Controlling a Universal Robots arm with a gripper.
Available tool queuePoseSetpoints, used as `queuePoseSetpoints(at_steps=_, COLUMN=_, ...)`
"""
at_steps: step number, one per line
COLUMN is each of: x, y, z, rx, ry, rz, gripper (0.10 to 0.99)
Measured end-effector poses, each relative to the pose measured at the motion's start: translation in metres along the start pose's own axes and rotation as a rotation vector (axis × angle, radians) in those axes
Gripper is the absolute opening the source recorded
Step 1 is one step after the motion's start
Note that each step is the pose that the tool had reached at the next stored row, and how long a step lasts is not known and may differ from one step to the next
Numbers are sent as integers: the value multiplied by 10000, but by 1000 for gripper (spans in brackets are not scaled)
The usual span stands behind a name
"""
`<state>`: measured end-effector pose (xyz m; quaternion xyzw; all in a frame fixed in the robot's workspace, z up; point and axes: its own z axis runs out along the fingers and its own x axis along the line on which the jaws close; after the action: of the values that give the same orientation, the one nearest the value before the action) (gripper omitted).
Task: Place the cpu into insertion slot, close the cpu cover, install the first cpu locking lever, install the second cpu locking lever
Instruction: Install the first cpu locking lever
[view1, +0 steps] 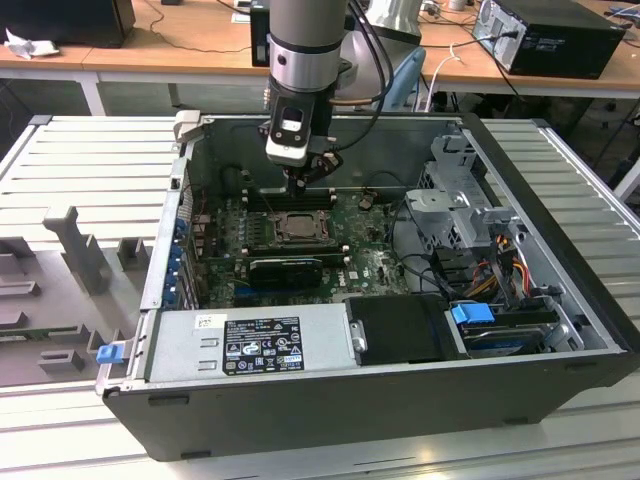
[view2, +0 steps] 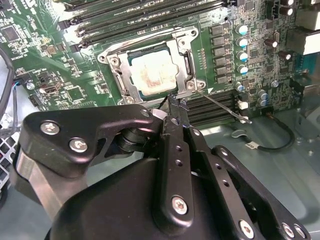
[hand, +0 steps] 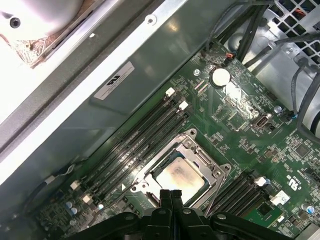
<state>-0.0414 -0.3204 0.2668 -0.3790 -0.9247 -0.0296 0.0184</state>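
Big slatted metal table (view1: 70, 150) with an open computer case (view1: 330, 410) lying on it, side panel off, so you look straight into the guts. The robot arm (view1: 305, 50) comes down from above into the far half of the case. The power supply (view1: 250, 345) sits along the near wall and drive cages are over on the exterior view's right.

The green motherboard (view1: 375, 265) covers the floor of the case, with long black memory slots (hand: 140, 145) running beside the socket.

The gripper (view2: 174, 102) has its 2 fingers pressed together into 1 narrow point. In both wrist views that tip (hand: 170, 192) is right at the edge of the insertion slot (view1: 295, 228), at a corner of it. Can't tell if it's actually touching the metal.

The cpu cover (view2: 120, 75) is lying flat down over the socket, its frame all around the chip. The cpu (view2: 152, 75) is already in the slot, its silvery top showing through the cover's cut-out.

A thin metal lever (view2: 222, 105) sticks out from the socket corner, angled across the neighbouring memory slots
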Motion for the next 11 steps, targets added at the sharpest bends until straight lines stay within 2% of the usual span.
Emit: queuePoseSetpoints(at_steps=11, x=0, y=0, z=0, rx=22, ry=16, rz=-391, gripper=106)
